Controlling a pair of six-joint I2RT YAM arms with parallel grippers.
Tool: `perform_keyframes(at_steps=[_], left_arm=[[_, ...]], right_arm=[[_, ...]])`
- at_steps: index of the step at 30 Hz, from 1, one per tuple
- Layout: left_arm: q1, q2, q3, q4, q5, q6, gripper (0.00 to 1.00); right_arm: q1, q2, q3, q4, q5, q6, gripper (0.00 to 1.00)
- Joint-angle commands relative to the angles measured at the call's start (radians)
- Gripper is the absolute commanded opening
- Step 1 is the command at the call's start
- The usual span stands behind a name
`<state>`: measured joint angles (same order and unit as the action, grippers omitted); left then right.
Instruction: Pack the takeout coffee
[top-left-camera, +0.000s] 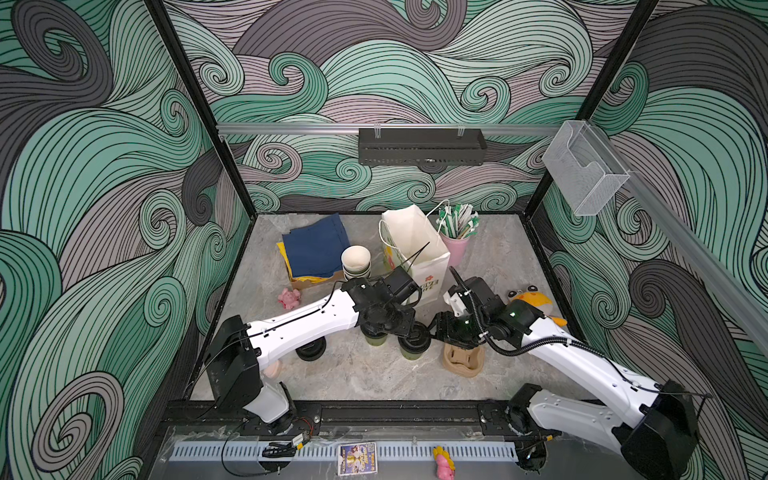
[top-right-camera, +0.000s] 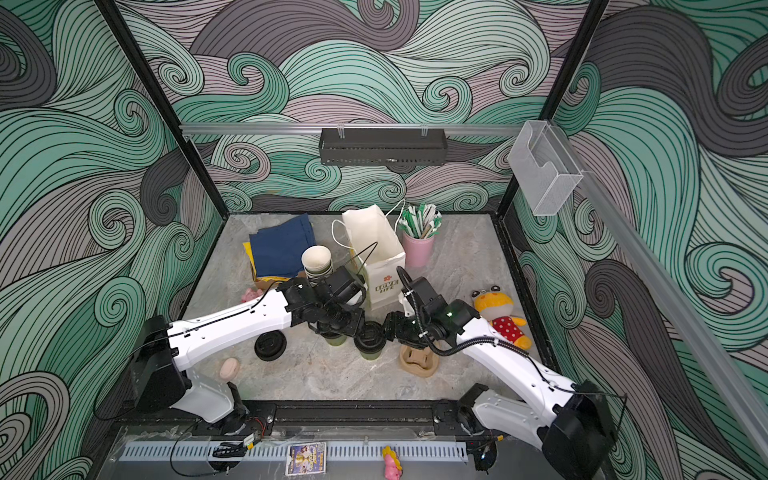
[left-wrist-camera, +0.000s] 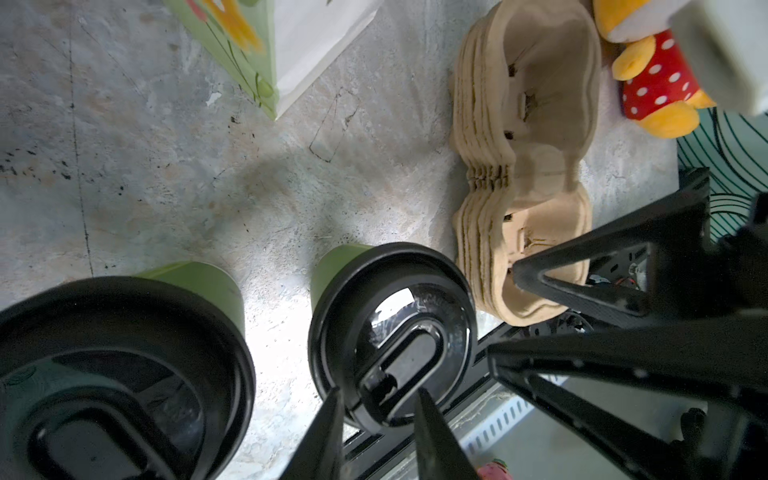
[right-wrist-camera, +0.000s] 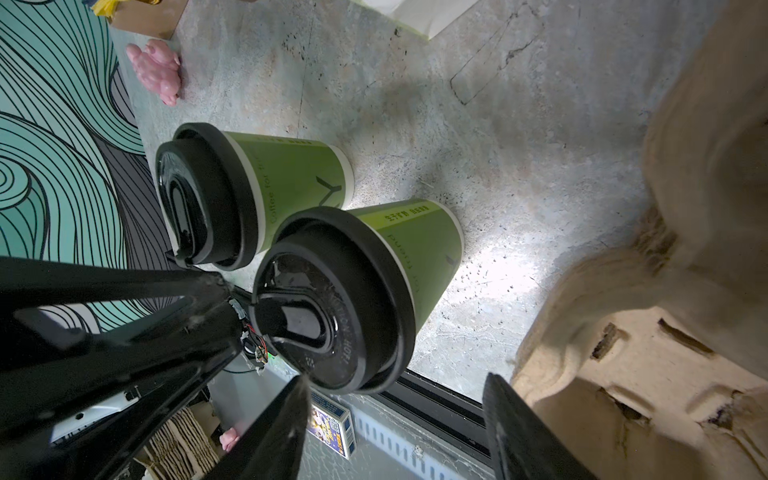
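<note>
Left of centre on the surface (top-left-camera: 374, 386), low stack of spare black lids (top-left-camera: 310, 352). Next along, left cup (top-left-camera: 376, 340): in both top views mostly hidden beneath the left arm's wrist, in the right wrist view plain from lid to base, green print running up its side. Just beside it, right cup (top-left-camera: 412, 345), a strip of bare surface between the two shown in the left wrist view. Both upright, long axis vertical, sip lids on top. Left claw (left-wrist-camera: 376, 401) at a narrow gap, tips over the rim of the right cup's lid, clasping nothing; cannot tell whether touching. Right claw (right-wrist-camera: 397, 384) spread wide, empty, same lid's rim just ahead. Rightmost, nested brown cup carriers (top-left-camera: 463, 361).
</note>
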<state>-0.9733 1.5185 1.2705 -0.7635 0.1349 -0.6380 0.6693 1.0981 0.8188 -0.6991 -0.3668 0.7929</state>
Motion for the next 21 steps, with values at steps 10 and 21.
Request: perform_keyframes(at_steps=[10,21], left_arm=[[-0.069,-0.181,-0.057,-0.080,-0.168,-0.177,0.25],[-0.125,-0.106,-0.073,-0.114,-0.215,-0.229,0.22]], right_arm=[[0.001,-0.036,0.007,-0.016,0.004,0.003,0.68],[0.001,-0.046,-0.002,-0.040,-0.006,-0.018,0.67]])
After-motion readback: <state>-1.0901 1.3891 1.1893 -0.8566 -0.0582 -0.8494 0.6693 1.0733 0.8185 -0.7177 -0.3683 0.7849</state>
